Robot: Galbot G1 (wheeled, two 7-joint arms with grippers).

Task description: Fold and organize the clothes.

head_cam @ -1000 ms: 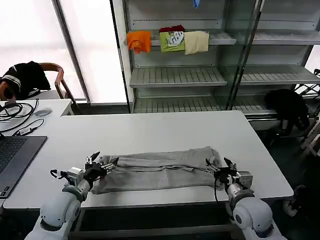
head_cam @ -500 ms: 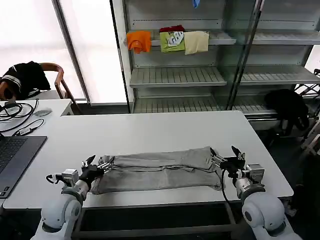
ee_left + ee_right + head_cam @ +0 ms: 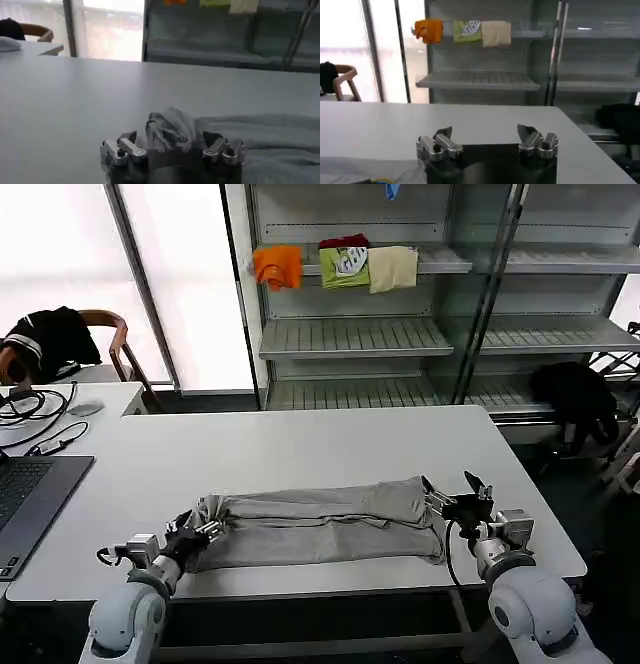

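The broad white desk [image 3: 300, 446] carries the light grey short-sleeved T-shirt [image 3: 318, 521], folded into a long narrow band lying along the desk's front edge, its ends well short of both front corners. The left pincer [image 3: 195, 532] is at the band's left end, jaws spread with a bunched tuft of cloth between them. The right pincer [image 3: 458, 499] sits just off the right end, jaws spread and empty. My guess: the left fingers could snag that tuft when pulling away and drag the fold open. The shirt shows no readable print or label; nothing legible on the folded green garment [image 3: 344, 267] on the shelf [image 3: 440, 261] either.
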